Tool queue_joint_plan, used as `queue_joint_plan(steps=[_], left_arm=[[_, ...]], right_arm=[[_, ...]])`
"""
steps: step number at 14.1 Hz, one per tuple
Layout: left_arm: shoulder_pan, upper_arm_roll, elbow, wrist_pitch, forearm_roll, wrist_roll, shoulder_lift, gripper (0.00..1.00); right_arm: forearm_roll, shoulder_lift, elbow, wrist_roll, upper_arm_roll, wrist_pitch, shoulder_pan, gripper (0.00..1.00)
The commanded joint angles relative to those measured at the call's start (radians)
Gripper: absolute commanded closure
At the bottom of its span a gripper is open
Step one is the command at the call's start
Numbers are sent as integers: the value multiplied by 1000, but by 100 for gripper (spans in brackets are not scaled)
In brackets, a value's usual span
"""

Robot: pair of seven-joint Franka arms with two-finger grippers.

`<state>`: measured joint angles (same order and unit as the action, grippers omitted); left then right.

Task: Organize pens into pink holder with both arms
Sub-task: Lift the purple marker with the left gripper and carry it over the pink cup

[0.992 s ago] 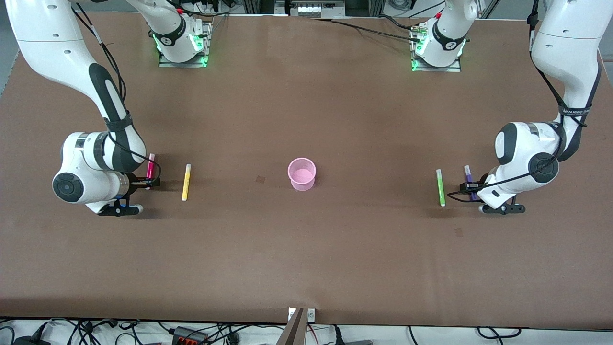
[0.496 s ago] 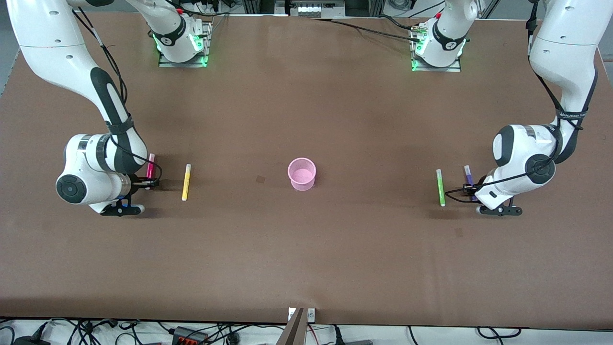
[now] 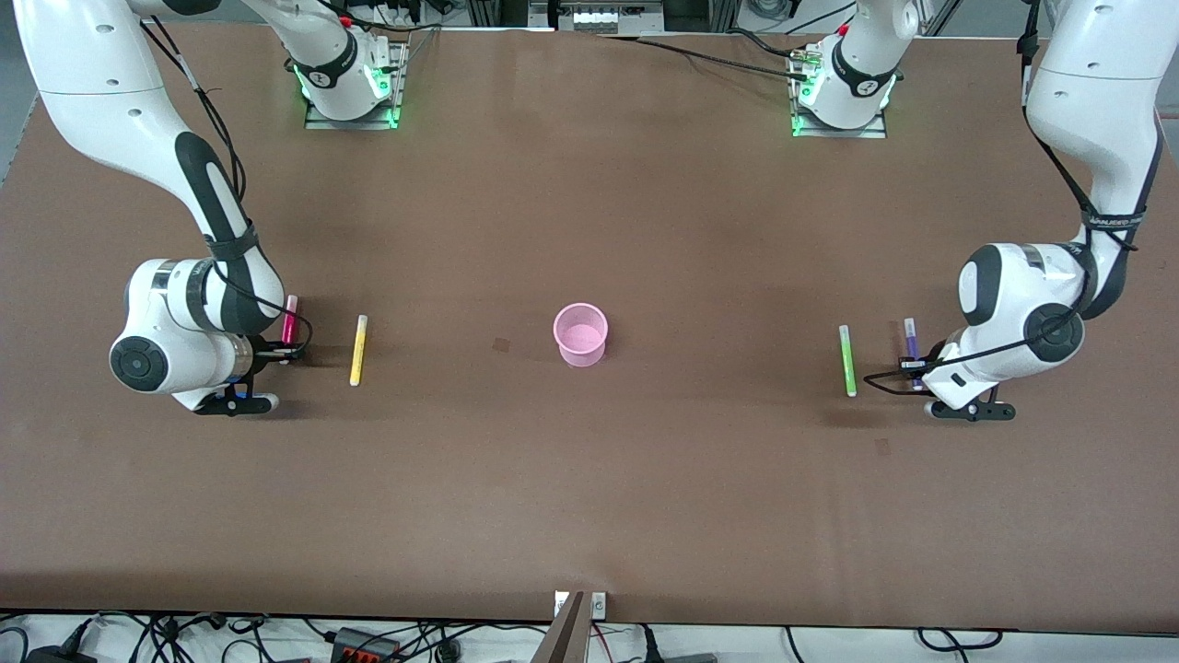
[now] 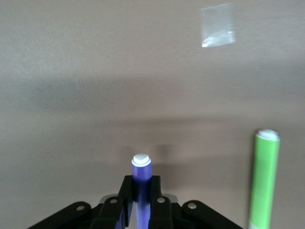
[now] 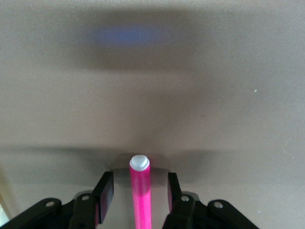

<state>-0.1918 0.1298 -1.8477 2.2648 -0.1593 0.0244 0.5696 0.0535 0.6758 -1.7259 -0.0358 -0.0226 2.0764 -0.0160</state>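
While left gripper [image 4: 139, 202] clamps purple pen [image 4: 141, 176], magenta pen [image 5: 140, 193] sits between right gripper [image 5: 139, 198] fingers

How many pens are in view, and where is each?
4. Magenta pen between the right end effector's fingers; yellow pen beside it, toward the pink holder; purple pen gripped by the left end effector; green pen beside it.

The lower end of the green pen [image 4: 263, 179] ran off the left wrist view's edge, and a pale patch [image 4: 217, 25] on the table was blurred.
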Motion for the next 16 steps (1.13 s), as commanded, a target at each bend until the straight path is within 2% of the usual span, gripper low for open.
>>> queue_joint_plan(steps=[1, 2, 4, 7, 8, 10, 12, 14, 16], left_arm=[[-3, 66, 109, -207, -22, 160, -45, 100], [-3, 80, 139, -259, -19, 205, -54, 100], [-11, 151, 166, -298, -14, 314, -85, 100], [-14, 316, 180, -298, 12, 423, -106, 100], [-12, 373, 209, -298, 55, 430, -102, 100], [-5, 433, 226, -280, 160, 445, -93, 100], [6, 485, 229, -178, 248, 517, -85, 100], [6, 586, 229, -43, 254, 626, -38, 100], [14, 709, 214, 143, 254, 646, 34, 100]], right_arm=[[5, 7, 8, 7, 7, 11, -10, 65], [5, 7, 8, 5, 7, 11, -9, 77], [5, 5, 11, 2, 7, 7, -9, 99], [5, -7, 22, -3, 16, -1, -7, 100], [3, -25, 28, -6, 19, -18, -7, 100], [2, -86, 41, -105, 44, -85, -7, 100], [-35, -128, 98, -203, 69, -166, -5, 100], [-113, -127, 184, -271, 70, -254, -4, 100], [-147, -128, 232, -306, 70, -274, 14, 100]])
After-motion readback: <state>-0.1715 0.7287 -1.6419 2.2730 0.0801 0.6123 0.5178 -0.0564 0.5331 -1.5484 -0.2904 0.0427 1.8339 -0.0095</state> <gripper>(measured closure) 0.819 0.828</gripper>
